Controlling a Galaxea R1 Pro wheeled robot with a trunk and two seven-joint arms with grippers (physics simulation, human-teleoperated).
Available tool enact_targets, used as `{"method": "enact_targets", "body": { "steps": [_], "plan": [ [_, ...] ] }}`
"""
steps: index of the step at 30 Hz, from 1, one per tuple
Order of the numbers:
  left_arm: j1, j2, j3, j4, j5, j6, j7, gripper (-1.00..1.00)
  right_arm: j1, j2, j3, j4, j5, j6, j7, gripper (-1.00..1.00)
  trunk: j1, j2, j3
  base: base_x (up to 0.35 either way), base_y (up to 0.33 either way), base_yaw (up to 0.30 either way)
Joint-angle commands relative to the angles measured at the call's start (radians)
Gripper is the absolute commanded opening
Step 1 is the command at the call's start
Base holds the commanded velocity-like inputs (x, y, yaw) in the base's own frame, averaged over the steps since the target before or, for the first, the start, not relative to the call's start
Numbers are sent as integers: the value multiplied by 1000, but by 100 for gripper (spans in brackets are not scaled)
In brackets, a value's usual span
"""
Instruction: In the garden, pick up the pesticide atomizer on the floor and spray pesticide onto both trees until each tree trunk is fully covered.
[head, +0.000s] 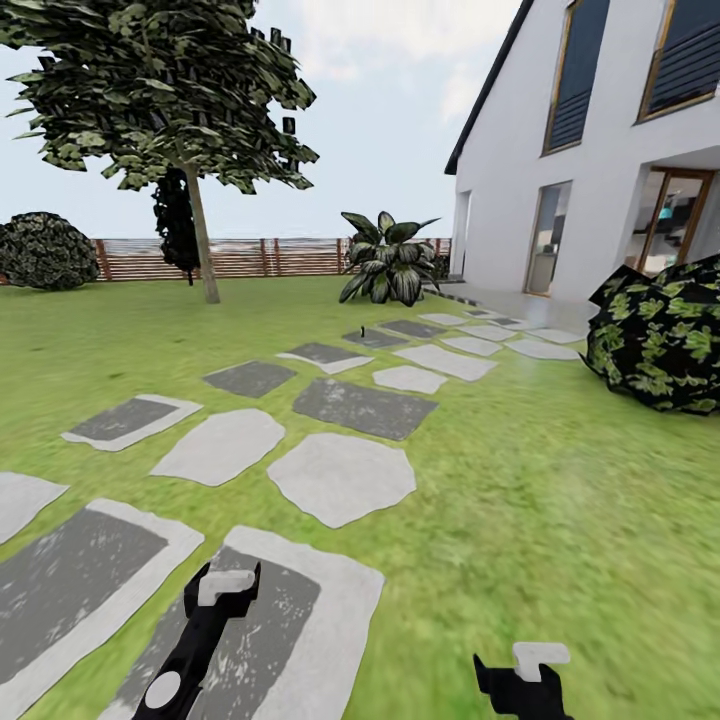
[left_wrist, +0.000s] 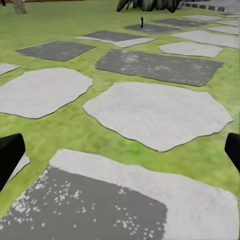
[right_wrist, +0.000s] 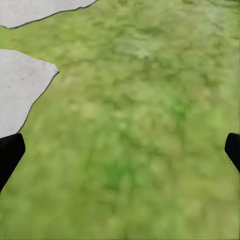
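Left end effector: sits at the 7 o'clock part of the head view, above a grey-and-white paving slab. In the left wrist view its two fingers stand at opposite edges of the frame, wide apart, with nothing between them but the slab and grass beyond.

Right end effector: sits at 5 o'clock in the head view, over bare lawn. In the right wrist view its fingers are likewise spread to the frame edges, empty, with grass and the corner of a pale stone underneath.

Stepping-stone path: runs from the end effectors toward 1 o'clock, alternating pale and dark slabs, ending near the white house.

Pesticide atomizer: a small dark upright item stands on a far dark slab along the path, at roughly 12 o'clock, well apart from both end effectors. It also shows in the left wrist view. It is too small to make out detail.

Tree: one broad-crowned tree stands at 11 o'clock, its trunk straight and bare, rooted in the lawn in front of the slatted wooden fence.

Other planting: a broad-leaved plant at 12 o'clock by the house corner; a round bush at 10 o'clock; a dark leafy shrub at 3 o'clock.
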Motion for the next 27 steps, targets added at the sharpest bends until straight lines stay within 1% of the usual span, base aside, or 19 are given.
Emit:
{"method": "enact_targets", "body": {
  "steps": [1,27],
  "plan": [
    [0,0,0,0,0,0,0,100,0,0,0,0,0,0,0,100,0,0,0,336,0,0],
    [0,0,0,0,0,0,0,100,0,0,-1,0,-6,0,3,100,0,0,0,335,0,0]
  ]
}}
